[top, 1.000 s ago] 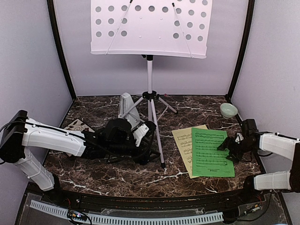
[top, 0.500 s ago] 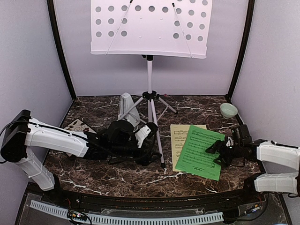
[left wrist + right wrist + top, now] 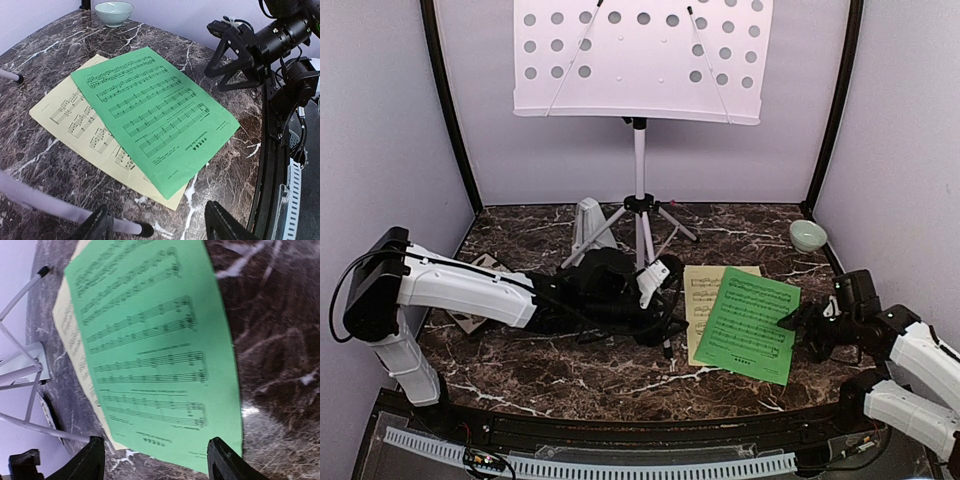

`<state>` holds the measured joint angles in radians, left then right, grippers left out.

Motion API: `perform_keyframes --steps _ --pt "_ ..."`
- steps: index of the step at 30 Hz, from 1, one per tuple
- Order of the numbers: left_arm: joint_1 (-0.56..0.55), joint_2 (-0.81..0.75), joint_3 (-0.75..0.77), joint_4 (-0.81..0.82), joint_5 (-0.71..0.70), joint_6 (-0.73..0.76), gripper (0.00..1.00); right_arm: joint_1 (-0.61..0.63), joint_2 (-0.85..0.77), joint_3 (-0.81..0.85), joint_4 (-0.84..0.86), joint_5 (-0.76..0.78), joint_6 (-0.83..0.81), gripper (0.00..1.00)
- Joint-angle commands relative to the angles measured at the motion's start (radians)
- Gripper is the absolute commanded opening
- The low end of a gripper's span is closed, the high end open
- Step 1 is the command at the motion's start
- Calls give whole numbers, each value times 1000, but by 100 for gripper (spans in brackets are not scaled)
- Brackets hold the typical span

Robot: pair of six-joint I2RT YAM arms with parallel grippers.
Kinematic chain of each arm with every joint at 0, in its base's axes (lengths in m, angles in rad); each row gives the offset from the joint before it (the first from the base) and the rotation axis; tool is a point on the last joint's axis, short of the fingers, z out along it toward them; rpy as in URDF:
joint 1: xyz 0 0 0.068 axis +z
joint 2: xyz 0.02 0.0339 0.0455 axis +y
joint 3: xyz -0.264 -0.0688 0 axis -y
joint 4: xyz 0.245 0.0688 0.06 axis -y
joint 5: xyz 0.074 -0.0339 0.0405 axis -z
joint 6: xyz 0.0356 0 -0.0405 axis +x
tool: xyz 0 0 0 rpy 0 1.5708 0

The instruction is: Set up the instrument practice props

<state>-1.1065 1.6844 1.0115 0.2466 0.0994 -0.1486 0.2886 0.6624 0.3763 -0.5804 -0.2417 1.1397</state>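
Two arms are listed, the left arm [image 3: 460,288] and the right arm [image 3: 930,352], each built of white moulded link shells joined by black cylindrical joint housings (a larger black block is fitted at the left shoulder). Thin black cables [image 3: 332,310] are looped outside the links, and a white tie is seen at the right wrist. The left gripper [image 3: 157,227] and right gripper [image 3: 215,81] are finished in matt black, the right one's fingers being shaped as open triangular frames.

- I'm pushing the left gripper [image 3: 660,318] rightward toward frame centre, up to the music stand [image 3: 639,165]'s front leg.
- I'm pulling the right gripper [image 3: 802,330] back toward the lower right, off the green sheet [image 3: 746,325], which is now skewed leftward.
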Motion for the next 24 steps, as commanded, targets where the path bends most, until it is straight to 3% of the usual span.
perform_keyframes --steps 1,11,24 --pt "-23 81 146 -110 34 -3 62 -13 -6 -47 -65 51 34 71" --pt "-93 374 543 -451 -40 -60 51 -42 99 6 -166 102 -81 76" --pt "-82 648 845 -677 -99 -111 42 -103 110 -142 84 -52 -117 71"
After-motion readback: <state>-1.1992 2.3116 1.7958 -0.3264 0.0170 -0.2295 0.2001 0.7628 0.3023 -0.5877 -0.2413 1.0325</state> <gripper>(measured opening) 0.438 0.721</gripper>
